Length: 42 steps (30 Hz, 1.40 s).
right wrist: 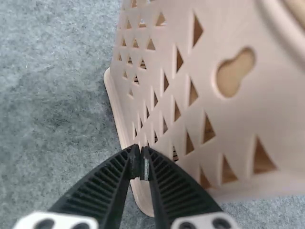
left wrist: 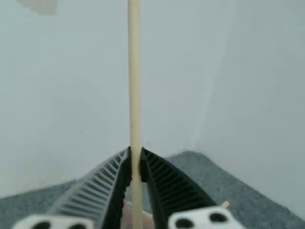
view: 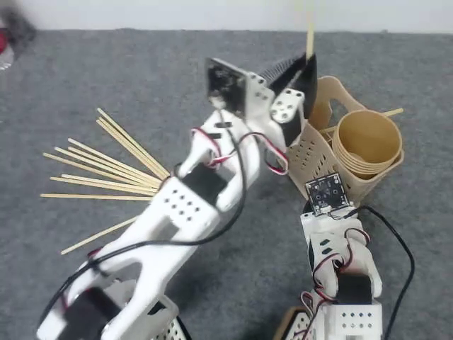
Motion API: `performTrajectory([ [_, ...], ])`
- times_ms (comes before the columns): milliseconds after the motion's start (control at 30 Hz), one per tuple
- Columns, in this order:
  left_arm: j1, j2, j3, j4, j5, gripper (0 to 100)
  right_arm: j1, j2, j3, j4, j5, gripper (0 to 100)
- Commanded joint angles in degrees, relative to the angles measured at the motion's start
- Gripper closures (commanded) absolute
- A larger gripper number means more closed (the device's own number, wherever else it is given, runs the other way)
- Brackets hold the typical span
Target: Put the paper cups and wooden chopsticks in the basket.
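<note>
A beige basket with triangle cut-outs stands at the right on the grey carpet. A stack of paper cups sits inside it, and one chopstick tip pokes over its far rim. Several wooden chopsticks lie fanned out on the carpet at the left. My left gripper is above the basket's left end, shut on one chopstick that stands upright. The left wrist view shows that chopstick rising from between the left gripper's closed fingers. My right gripper is shut, its tips against the low near wall of the basket.
The left arm stretches across the middle of the carpet, over the ends of the loose chopsticks. The right arm stands close to the basket's near side. A small reddish object sits at the far left corner, with a white wall behind.
</note>
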Motion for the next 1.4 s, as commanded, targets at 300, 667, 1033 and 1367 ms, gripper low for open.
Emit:
performTrajectory([
  [300, 0.8, 8.0, -8.5, -1.1, -0.8, 99, 0.8, -0.7, -0.6, -1.4, -0.2, 99.1],
  [667, 4.5, 7.6, -6.0, 2.5, 2.1, 77, 0.8, -0.7, -0.6, -1.4, -0.2, 99.1],
  [1033, -9.0, -5.0, -11.7, 33.8, 2.0, 78, 0.9, -0.7, -0.3, -2.6, -0.1, 99.1],
  [1367, -46.0, -22.9, -10.9, 66.6, 1.7, 78, 0.9, -0.7, -0.3, -2.4, -0.1, 99.1],
])
